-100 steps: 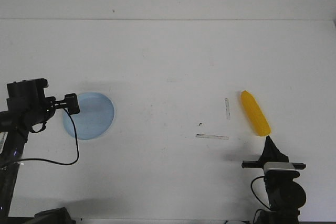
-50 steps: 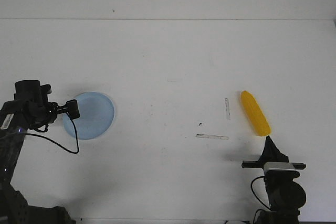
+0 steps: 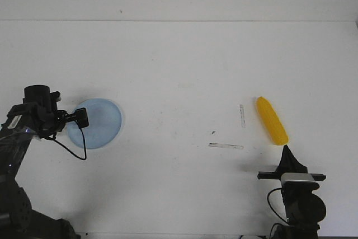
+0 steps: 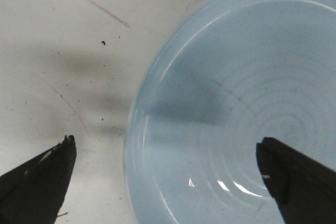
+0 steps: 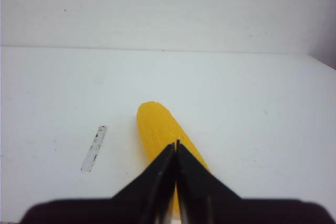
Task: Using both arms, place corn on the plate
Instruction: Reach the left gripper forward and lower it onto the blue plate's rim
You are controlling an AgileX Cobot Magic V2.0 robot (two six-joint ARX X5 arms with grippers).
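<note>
The yellow-orange corn (image 3: 272, 120) lies on the white table at the right, its length running away from me. My right gripper (image 3: 286, 149) is shut and empty, its tip just short of the corn's near end; in the right wrist view the shut fingers (image 5: 176, 145) point at the corn (image 5: 156, 124). The pale blue plate (image 3: 96, 123) lies at the left. My left arm (image 3: 38, 110) is over its left edge. In the left wrist view my left gripper (image 4: 165, 148) is open, one finger over the table and one over the plate (image 4: 236, 103), astride the rim.
Two short strips of pale tape (image 3: 242, 115) (image 3: 226, 146) lie on the table left of the corn; one shows in the right wrist view (image 5: 94, 148). A black cable (image 3: 75, 149) hangs from the left wrist. The table's back edge (image 3: 179, 21) meets a white wall.
My left arm has swung down and slightly right, so its wrist now sits lower at the plate's left edge. The right arm, corn and plate have not moved.
</note>
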